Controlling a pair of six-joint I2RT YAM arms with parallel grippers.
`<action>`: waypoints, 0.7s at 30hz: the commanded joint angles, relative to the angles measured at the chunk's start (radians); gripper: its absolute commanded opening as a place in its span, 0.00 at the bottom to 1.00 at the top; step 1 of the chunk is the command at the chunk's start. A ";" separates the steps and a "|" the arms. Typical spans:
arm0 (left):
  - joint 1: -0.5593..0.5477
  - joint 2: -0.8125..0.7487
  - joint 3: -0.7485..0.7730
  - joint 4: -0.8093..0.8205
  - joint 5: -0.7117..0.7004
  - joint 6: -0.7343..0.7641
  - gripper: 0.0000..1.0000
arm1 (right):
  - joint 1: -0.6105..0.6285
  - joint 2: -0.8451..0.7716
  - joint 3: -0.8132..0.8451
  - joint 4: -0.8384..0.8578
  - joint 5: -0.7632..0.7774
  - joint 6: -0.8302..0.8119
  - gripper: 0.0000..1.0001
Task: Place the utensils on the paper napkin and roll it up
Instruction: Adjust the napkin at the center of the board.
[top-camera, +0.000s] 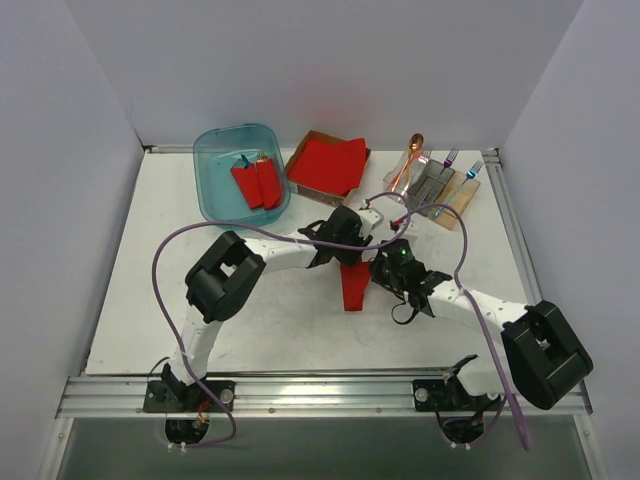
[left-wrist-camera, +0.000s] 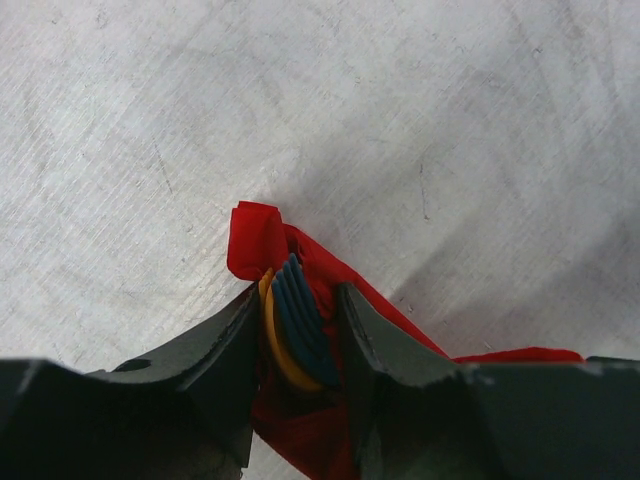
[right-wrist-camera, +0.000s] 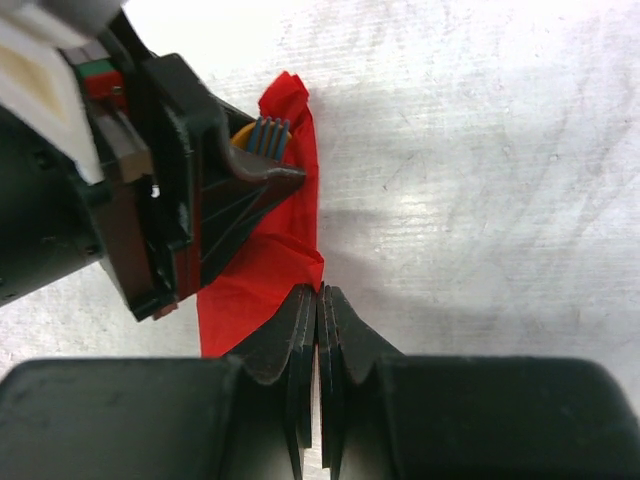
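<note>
mid: left tool (left-wrist-camera: 300, 300), right tool (right-wrist-camera: 318, 292) crowd napkin (top-camera: 353, 288) | rear: tub (top-camera: 205, 190), stack (top-camera: 328, 163), rack (top-camera: 440, 190) | free: table (top-camera: 150, 300) flanks

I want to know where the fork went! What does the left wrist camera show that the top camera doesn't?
Unlike the top camera, the left wrist camera shows the blue fork and yellow spoon tucked inside the red napkin. Only the top camera shows the blue bin with red bundles, the napkin stack and the spare cutlery. Both show the left gripper closed around that napkin on the white table.
</note>
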 joint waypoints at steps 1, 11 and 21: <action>-0.014 0.018 -0.024 -0.041 0.038 0.058 0.43 | -0.030 -0.008 -0.006 0.018 0.006 -0.017 0.00; -0.008 -0.002 -0.057 -0.014 0.041 0.067 0.43 | -0.080 0.044 0.005 -0.003 0.018 0.042 0.00; -0.007 0.001 -0.054 -0.011 0.047 0.048 0.41 | -0.081 0.116 0.001 0.087 -0.065 0.065 0.00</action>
